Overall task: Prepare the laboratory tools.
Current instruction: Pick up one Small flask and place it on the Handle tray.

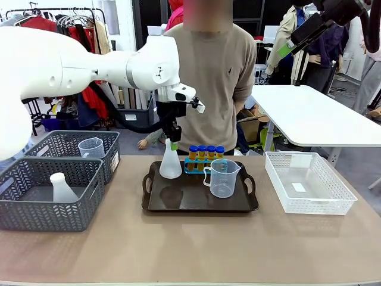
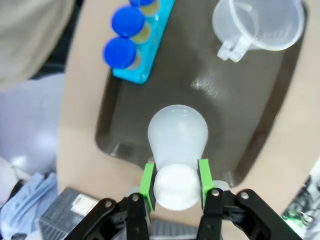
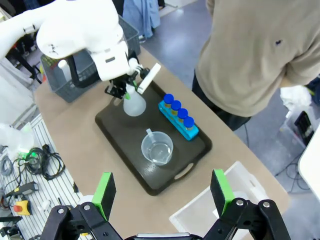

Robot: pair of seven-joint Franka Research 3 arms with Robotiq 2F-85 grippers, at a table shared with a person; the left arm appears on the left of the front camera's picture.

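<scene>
Left jaws clamped on flask (image 2: 176, 150) neck, right jaws apart, no legible print

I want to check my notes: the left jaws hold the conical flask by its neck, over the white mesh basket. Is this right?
Not quite. The left gripper does grip the conical flask by its neck, but over the dark tray, not the white mesh basket, as the left wrist view shows.

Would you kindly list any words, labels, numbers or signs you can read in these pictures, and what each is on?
No text can be read.
Measuring beaker: graduation marks, too small to read.
Grey basket: white label, blurred.
White basket: white label, no legible print.
Conical flask, held at its neck by the left gripper: no print seen.
</scene>
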